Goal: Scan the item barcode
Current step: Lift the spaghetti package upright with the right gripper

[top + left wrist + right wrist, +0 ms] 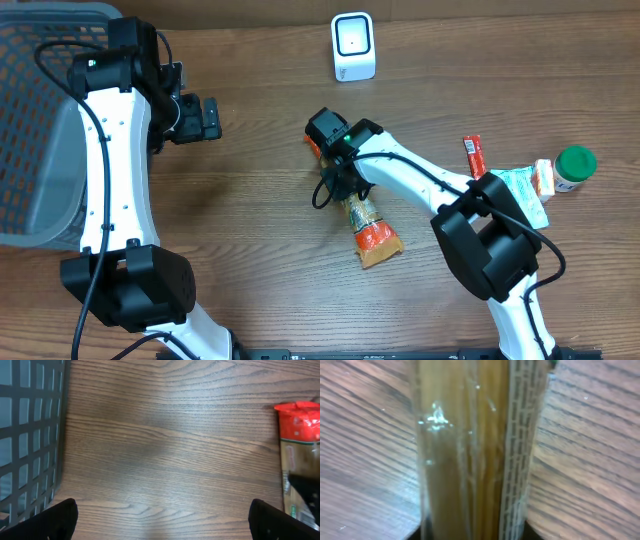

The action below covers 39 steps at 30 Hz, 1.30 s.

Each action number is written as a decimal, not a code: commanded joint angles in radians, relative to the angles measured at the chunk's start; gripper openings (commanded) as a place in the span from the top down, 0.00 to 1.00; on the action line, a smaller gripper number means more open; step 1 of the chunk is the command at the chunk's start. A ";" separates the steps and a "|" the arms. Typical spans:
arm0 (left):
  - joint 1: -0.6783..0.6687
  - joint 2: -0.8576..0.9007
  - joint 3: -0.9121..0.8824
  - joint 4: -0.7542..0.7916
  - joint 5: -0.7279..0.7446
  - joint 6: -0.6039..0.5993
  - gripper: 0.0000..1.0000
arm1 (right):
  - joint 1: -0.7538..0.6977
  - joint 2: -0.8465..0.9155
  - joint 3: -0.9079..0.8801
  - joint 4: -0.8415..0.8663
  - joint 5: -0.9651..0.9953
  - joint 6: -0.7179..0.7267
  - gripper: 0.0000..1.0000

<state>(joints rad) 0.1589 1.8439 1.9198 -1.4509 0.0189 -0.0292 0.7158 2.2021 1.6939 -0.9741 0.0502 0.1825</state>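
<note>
The item is a long clear packet of spaghetti with red ends, lying at mid table. In the left wrist view its red end shows at the right edge. My right gripper is down over the packet's upper half. In the right wrist view the packet fills the space between the jaws, and both dark fingers press against its sides. The white barcode scanner stands at the far middle. My left gripper hovers wide open over bare wood, near the basket.
A dark mesh basket takes up the left edge. At the right lie a red stick packet, a white and green pouch and a green-lidded bottle.
</note>
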 commanded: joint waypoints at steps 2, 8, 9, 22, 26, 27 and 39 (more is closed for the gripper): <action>-0.002 -0.025 0.018 0.000 0.004 0.007 0.00 | 0.008 0.040 0.005 -0.002 -0.019 0.003 0.83; -0.002 -0.025 0.018 0.000 0.004 0.007 0.00 | 0.008 0.036 0.011 -0.024 -0.018 0.003 0.96; -0.002 -0.025 0.018 0.000 0.004 0.007 0.00 | 0.008 0.029 0.016 -0.028 -0.018 0.003 0.96; -0.002 -0.025 0.018 0.000 0.004 0.007 0.00 | 0.008 -0.082 0.022 -0.029 -0.018 -0.119 0.96; -0.002 -0.025 0.018 0.000 0.004 0.007 0.00 | 0.008 -0.082 0.022 -0.031 -0.018 -0.165 0.96; -0.002 -0.025 0.018 0.000 0.004 0.008 0.00 | 0.008 -0.082 0.022 -0.029 -0.018 -0.165 0.96; -0.002 -0.025 0.018 0.000 0.004 0.007 0.00 | -0.007 -0.126 0.234 -0.197 0.156 -0.266 0.96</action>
<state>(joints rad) 0.1589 1.8439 1.9198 -1.4509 0.0189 -0.0292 0.7147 2.1891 1.7885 -1.1194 0.1345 0.0132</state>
